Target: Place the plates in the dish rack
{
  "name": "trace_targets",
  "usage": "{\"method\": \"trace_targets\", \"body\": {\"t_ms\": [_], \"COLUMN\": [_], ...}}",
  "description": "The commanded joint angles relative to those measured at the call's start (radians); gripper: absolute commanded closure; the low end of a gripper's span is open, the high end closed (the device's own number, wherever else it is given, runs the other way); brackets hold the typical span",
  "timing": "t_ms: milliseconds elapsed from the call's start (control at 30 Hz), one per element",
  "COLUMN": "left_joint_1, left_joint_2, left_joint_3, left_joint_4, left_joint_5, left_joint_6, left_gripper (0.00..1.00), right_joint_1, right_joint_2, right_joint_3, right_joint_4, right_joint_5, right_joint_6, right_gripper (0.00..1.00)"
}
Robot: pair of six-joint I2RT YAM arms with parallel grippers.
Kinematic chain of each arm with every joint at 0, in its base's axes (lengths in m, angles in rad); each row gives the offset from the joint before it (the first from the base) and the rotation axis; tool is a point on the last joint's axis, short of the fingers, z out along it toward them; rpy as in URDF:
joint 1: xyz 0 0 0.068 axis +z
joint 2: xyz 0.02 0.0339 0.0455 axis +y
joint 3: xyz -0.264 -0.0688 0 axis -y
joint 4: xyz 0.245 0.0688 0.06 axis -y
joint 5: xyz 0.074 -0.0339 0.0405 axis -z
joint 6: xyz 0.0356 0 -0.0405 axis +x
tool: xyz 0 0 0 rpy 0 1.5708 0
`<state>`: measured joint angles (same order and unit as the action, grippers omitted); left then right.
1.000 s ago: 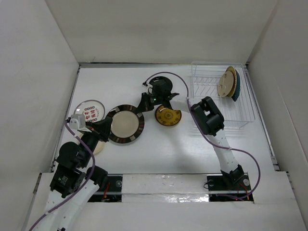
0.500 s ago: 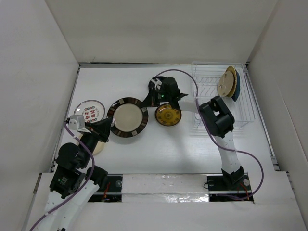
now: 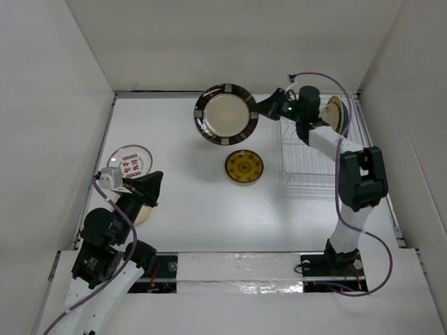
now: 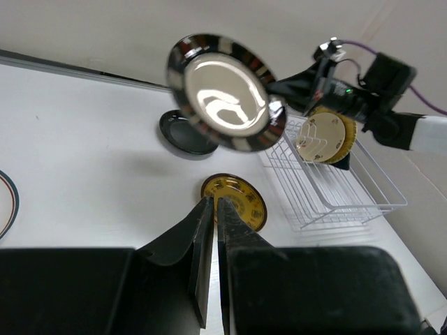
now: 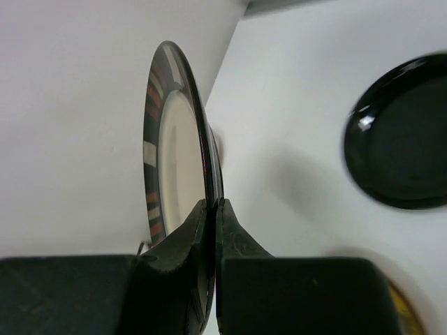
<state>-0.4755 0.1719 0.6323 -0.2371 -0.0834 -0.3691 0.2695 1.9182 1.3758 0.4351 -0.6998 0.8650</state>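
the right gripper (image 3: 258, 110) has its jaws pinched on the edge of the cream round plate with a brown striped rim (image 3: 225, 114). the plate is held tilted in the air, glossy face out, above the white bench (image 3: 209, 216), left of the white wire dish rack (image 3: 314, 164). the left gripper (image 3: 155, 187) hangs low, jaws closed on nothing.

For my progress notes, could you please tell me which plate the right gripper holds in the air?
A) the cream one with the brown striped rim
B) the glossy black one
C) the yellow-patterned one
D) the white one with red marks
A: the right gripper is shut on the rim of the striped-rim plate, which hangs upright in mid-air.
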Motion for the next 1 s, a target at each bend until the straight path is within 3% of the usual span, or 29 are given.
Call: {"method": "trace_targets", "body": {"t_ms": [0, 233, 367, 400, 600, 967], "left_joint_1": [0.003, 0.003, 0.003, 0.003, 0.003, 0.003], "left_joint_2": [-0.003, -0.006, -0.009, -0.011, -0.018, -0.055], "left_joint_3": [0.015, 0.014, 0.012, 0.012, 0.012, 0.01], "left_joint_4": [0.039, 0.044, 0.047, 0.048, 0.053, 0.056], "left_joint_5": [0.017, 0.036, 0.051, 0.054, 0.073, 0.077], "left_joint_6": [0.001, 0.004, 0.007, 0.007, 0.012, 0.013], "left_gripper": [0.96, 0.96, 0.96, 0.96, 0.96, 0.95], "right_joint_1": [-0.135, -0.358, -0.412, -0.421, -0.421, -0.356], "right_joint_2": [-0.168, -0.335, -0.412, -0.427, -0.492, -0.475], "right_joint_3": [0.002, -0.001, 0.023, 0.041, 0.117, 0.253], "right_joint_4": [0.142, -0.068, -0.208, -0.281, -0.47, -0.604], "right_joint_5": [0.055, 0.215, 0.353, 0.446, 0.739, 1.06], "right_joint_6": [0.065, -0.06, -0.188, -0.22, -0.42, -0.756], "right_gripper": [1.0, 1.0, 1.0, 1.0, 1.0, 1.0]}}
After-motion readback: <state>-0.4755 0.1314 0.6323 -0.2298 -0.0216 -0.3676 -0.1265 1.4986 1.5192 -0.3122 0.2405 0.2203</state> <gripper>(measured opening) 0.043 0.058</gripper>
